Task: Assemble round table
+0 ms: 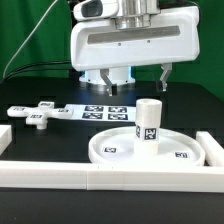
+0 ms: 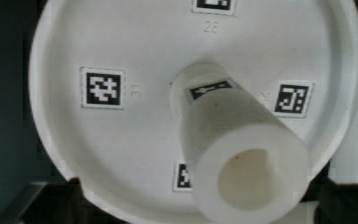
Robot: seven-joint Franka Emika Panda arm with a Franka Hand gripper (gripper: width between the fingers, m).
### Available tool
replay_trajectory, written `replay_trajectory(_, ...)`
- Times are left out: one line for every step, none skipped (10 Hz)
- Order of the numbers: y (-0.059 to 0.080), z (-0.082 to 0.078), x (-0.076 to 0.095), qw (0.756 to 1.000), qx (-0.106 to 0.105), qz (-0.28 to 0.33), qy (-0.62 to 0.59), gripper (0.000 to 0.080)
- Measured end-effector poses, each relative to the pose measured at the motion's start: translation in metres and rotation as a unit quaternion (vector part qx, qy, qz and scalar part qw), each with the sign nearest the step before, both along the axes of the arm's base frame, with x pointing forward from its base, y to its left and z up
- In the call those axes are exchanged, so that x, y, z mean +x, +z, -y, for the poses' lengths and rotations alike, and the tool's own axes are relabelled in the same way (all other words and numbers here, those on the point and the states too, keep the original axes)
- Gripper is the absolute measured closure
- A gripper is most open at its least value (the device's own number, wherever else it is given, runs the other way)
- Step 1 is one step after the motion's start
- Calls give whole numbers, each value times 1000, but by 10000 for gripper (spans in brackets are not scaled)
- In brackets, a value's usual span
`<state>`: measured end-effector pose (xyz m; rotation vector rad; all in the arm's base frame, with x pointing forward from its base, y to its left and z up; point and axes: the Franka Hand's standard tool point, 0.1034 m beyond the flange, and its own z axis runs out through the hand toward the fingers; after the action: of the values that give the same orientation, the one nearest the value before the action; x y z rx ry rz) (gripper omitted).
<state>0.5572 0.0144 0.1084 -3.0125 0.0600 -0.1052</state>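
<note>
Round table disc point(image 1: 125, 152) lies flat on the dark desk point(image 1: 45, 150) in the exterior view, with its rim turned up. The short leg point(image 1: 148, 122) stands upright at the middle of the disc, and a black-and-white tag shows on its side. The cross-shaped foot point(image 1: 38, 113) rests peg-down on the desk, well apart from the disc, toward the exterior view's left and farther back. The marker board point(image 1: 105, 110) lies behind the disc, between the disc and the base of the arm. One long white rail point(image 1: 100, 180) runs just beside the disc on the near side. A second rail point(image 1: 214, 150) is close to the disc at the exterior view's right. The end effector point(image 1: 136, 80) hangs above the disc, higher than the top of the leg. Its fingers are spread wide and nothing is between them; it does not touch the leg.

The wrist view looks down on the disc point(image 2: 87, 140), which fills almost the whole picture. The leg point(image 2: 229, 140) rises from the centre of the disc toward the camera, and its round top end has a shallow hollow. Square tags point(image 2: 101, 87) sit on the face of the disc around the foot of the leg, and one more tag is on the leg itself, near its base. I cannot make out the fingers of the end effector in this view.
</note>
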Motion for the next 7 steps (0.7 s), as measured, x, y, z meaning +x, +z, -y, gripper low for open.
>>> replay_trajectory(-1,1,-1,1000,-1,0,3,151)
replay_trajectory(-3,13,-6,999,-11,9,48,151)
replay_trajectory(-6,40,-16,995,-33,11,97,151)
replay_trajectory(-6,65,-24,994,-40,7,103,151)
replay_trajectory(-6,86,-28,994,-41,4,100,151)
replay_trajectory(-6,84,-27,995,-41,3,91,151)
replay_trajectory(-7,80,-27,994,-40,3,97,151)
